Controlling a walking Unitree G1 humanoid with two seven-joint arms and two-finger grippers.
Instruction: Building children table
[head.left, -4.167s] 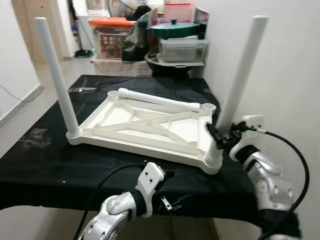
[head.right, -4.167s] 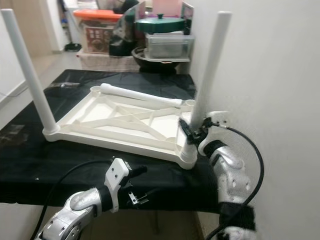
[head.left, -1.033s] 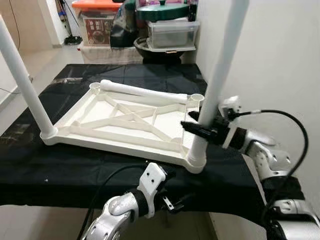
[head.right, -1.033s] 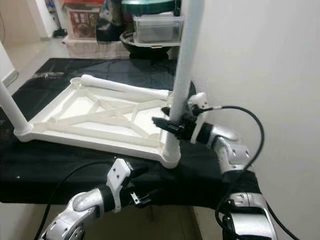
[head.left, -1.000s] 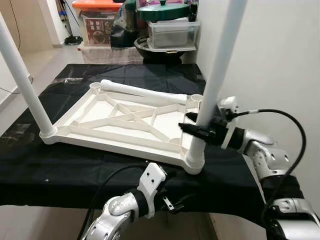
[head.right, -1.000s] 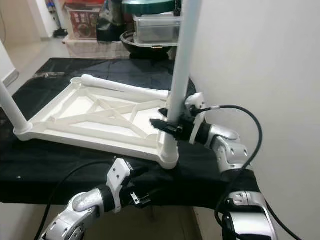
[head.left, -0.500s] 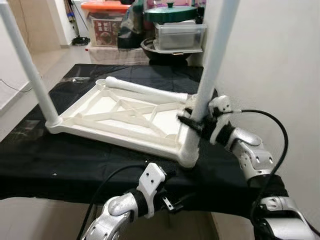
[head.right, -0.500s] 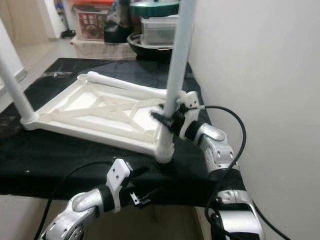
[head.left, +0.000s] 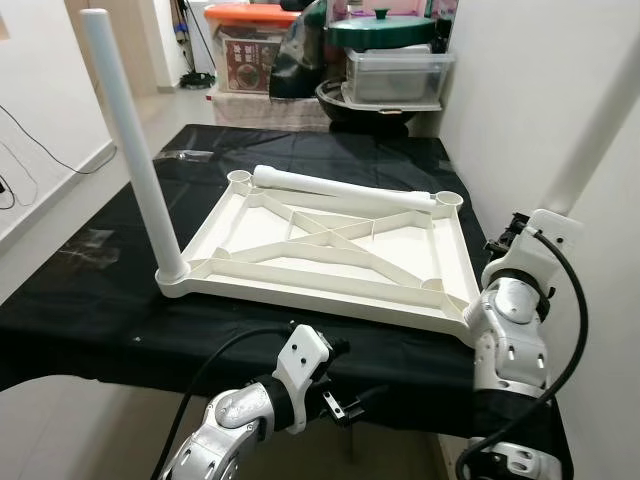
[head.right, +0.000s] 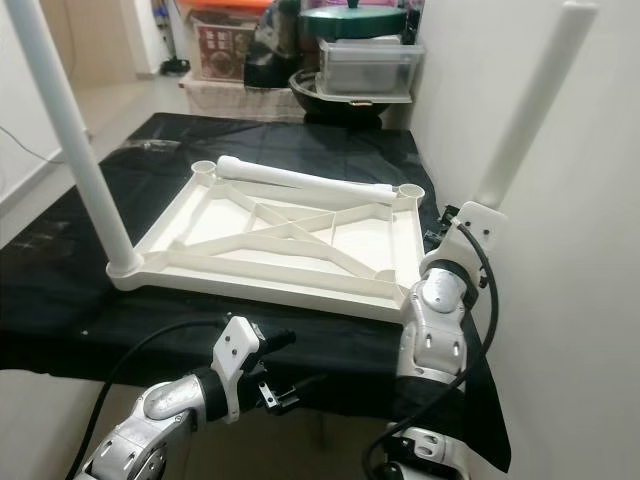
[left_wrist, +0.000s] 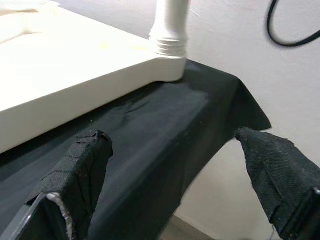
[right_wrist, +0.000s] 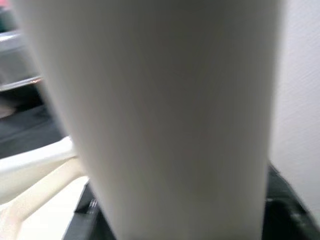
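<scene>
A white tabletop (head.left: 330, 250) lies upside down on the black-clothed table (head.left: 90, 310). One white leg (head.left: 130, 150) stands upright in its near left corner. A loose leg (head.left: 345, 190) lies along the far edge. A third leg (head.right: 530, 110) rises from the near right corner, leaning towards the wall. My right gripper (head.right: 443, 222) is shut on its lower part, and the right wrist view is close against that leg (right_wrist: 170, 115). My left gripper (left_wrist: 175, 165) hangs open by the table's front edge, looking at the leg's threaded base (left_wrist: 170, 30).
A white wall (head.left: 560, 60) runs close along the table's right side. Behind the table are a green lidded pot (head.left: 380, 30), a clear plastic box (head.left: 395, 75) and an orange-lidded box (head.left: 250, 40). Open floor (head.left: 60, 190) lies to the left.
The camera has swung, so the whole scene shifted. My right forearm now rises from the near side to the leg instead of reaching across. The left arm is unchanged.
</scene>
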